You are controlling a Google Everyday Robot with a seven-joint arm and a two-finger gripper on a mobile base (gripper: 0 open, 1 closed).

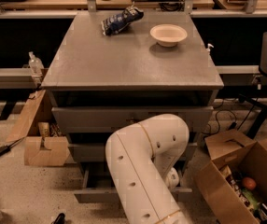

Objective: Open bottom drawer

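A grey three-drawer cabinet (133, 69) is standing on a speckled floor, and the robot's thick white arm (140, 171) is rising from the lower edge of the view and bending across the cabinet's front. The arm is covering the middle of the lower two drawer fronts.

The gripper is sitting somewhere behind the arm's elbow, low down by the cabinet's front. It is fully hidden, so whether it is wide, narrow or holding anything cannot be told. A small rounded white part of the arm is peeking out just right of the elbow.

The bottom drawer (92, 195), with the slimmest front, is lying at the foot of the cabinet and is standing out forward of the two fronts above it. Its front is showing left and right of the arm, and its knob is hidden. The middle drawer (87, 152) and the top drawer (96, 119) are sitting further back.

On the cabinet's top, a blue snack bag (121, 21) is lying near the back edge, left of centre. A white bowl (168, 34) is resting upright near the back right corner, apart from the bag.

Open cardboard boxes are flanking the cabinet on the floor, one at the left (45, 150) and a larger one at the right (238, 176).
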